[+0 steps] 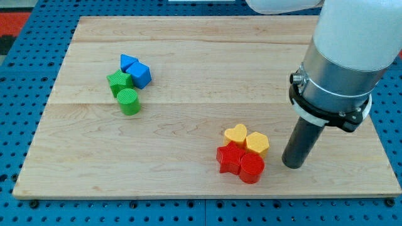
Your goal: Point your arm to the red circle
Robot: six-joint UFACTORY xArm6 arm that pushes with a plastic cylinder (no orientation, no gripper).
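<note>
One red circle [252, 167], near the desk's [188, 125] bottom edge, just left of my tip [293, 165].
Small, rigid, likely light; it would slide on smooth wood, so approach its right side. It touches a red star [230, 157] and yellow hexagon [257, 143]; a yellow heart [236, 134] sits behind. No claw: only a bare rod.
</note>
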